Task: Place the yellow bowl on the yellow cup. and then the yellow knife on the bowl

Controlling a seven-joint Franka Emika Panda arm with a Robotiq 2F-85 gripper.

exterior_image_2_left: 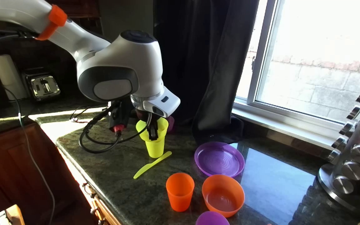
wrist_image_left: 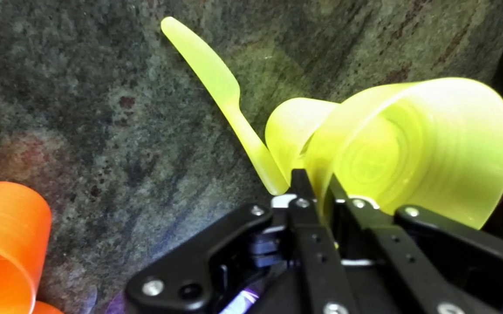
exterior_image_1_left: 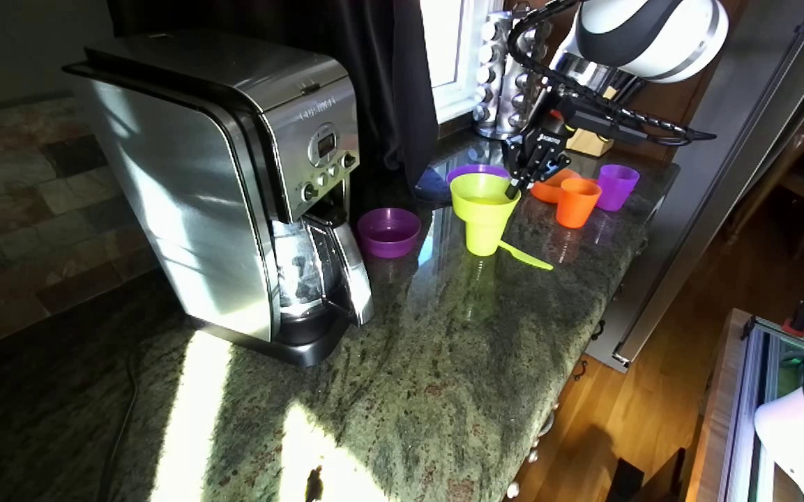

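Observation:
The yellow bowl [exterior_image_1_left: 482, 197] sits upright on the yellow cup [exterior_image_1_left: 482, 238], which stands on the counter. In the wrist view the bowl [wrist_image_left: 426, 144] is wide and the cup [wrist_image_left: 297, 122] shows partly behind it. My gripper [wrist_image_left: 316, 174] is at the bowl's rim, one finger inside and one outside the wall. The fingers stand slightly apart, with a small gap around the thin wall. The yellow knife [wrist_image_left: 223, 83] lies flat on the counter beside the cup, its handle end close to the cup's side. The knife also shows in an exterior view [exterior_image_2_left: 152, 165].
An orange cup [exterior_image_2_left: 180, 191], an orange bowl [exterior_image_2_left: 223, 196], a purple plate [exterior_image_2_left: 219, 159] and a purple cup [exterior_image_1_left: 618, 187] are on the counter near the arm. A purple bowl [exterior_image_1_left: 388, 233] stands beside the coffee maker [exterior_image_1_left: 234, 188]. A spice rack [exterior_image_2_left: 354, 153] stands by the window.

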